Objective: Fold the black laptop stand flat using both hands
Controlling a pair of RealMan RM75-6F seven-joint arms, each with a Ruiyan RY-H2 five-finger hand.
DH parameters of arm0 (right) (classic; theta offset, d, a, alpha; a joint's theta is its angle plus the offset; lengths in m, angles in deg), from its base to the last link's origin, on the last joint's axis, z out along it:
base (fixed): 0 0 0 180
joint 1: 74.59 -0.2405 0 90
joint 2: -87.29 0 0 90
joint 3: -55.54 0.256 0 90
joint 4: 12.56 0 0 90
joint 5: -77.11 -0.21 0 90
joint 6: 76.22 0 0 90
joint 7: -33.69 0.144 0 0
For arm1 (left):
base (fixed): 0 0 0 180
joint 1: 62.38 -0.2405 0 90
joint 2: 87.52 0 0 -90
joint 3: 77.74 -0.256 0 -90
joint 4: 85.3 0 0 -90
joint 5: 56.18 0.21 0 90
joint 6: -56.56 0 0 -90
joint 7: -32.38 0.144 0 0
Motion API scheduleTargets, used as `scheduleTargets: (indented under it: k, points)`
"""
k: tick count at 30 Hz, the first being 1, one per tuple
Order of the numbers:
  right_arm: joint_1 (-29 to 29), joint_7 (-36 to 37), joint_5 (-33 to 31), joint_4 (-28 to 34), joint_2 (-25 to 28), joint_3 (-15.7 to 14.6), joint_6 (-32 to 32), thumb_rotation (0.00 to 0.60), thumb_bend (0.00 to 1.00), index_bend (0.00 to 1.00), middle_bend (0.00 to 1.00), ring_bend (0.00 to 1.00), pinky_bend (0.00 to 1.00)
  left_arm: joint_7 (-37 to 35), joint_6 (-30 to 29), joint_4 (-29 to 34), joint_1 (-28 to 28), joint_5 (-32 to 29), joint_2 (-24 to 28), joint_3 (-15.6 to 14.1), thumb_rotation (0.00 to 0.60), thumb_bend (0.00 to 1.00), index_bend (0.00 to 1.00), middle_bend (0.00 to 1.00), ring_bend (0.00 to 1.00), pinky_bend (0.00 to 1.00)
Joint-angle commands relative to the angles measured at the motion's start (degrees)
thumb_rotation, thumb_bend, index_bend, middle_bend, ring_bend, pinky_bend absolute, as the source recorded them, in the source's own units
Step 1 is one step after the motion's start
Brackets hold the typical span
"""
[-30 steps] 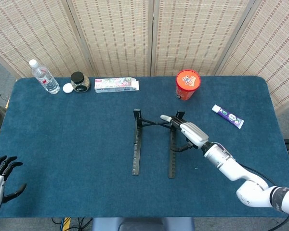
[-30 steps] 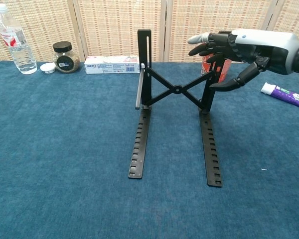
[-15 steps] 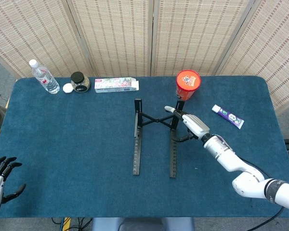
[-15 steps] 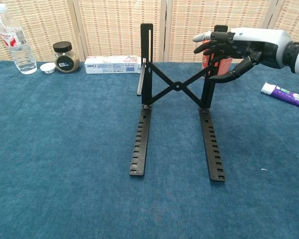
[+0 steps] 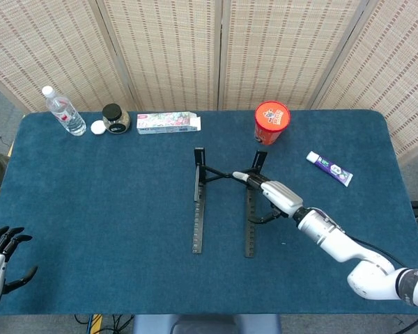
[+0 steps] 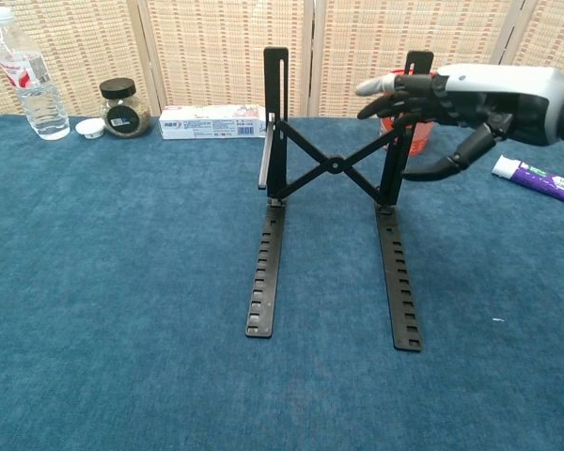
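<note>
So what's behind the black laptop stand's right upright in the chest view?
The red snack cup, mostly covered by the black laptop stand and the right hand; its lid and label are hidden.

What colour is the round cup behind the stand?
Red-orange; the cup shows best in the head view.

The right hand (image 6: 430,97) reaches forward on its outstretched arm, fingers loosely curved and apart, while the left hand (image 5: 0,259) hangs open at the table's near corner.
</note>
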Motion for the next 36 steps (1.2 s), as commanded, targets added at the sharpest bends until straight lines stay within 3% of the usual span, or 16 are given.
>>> scheduleTargets:
  k: [1,10,25,36]
  points:
    - [0.53,0.18,0.09,-0.2,0.54,-1.24,-0.52,0.6,0.18,0.0,0.17,0.05,0.08,-0.1,0.12,-0.13,-0.02,-0.12,-0.06,-0.03,0.6,0.17,0.29,0.19,0.11,0.07]
    - [0.4,2.42,-1.45,-5.47,-2.54,-2.92,-3.62,0.6,0.15,0.0,0.18,0.05,0.08,-0.35,0.54,-0.56,0.21,-0.01,-0.42,-0.03,0.6,0.17,0.29,0.19,0.11,0.07]
    - [-1.44,6.28,-2.83,-13.8,-7.97,-2.27,-6.22,0.6,0.15,0.0,0.18,0.05,0.08,-0.34,0.43,-0.67,-0.16,-0.7,-0.39,0.04,0.6,0.17,0.29,0.19,0.11,0.07]
    - [-1.31,6.41,-3.38,-15.64,-9.25,-2.49,-6.31,0.6,0.15,0.0,0.18,0.05,0.08,-0.63,0.48,-0.98,-0.24,-0.89,-0.48,0.08,0.6,0.17,0.29,0.19,0.11,0.07]
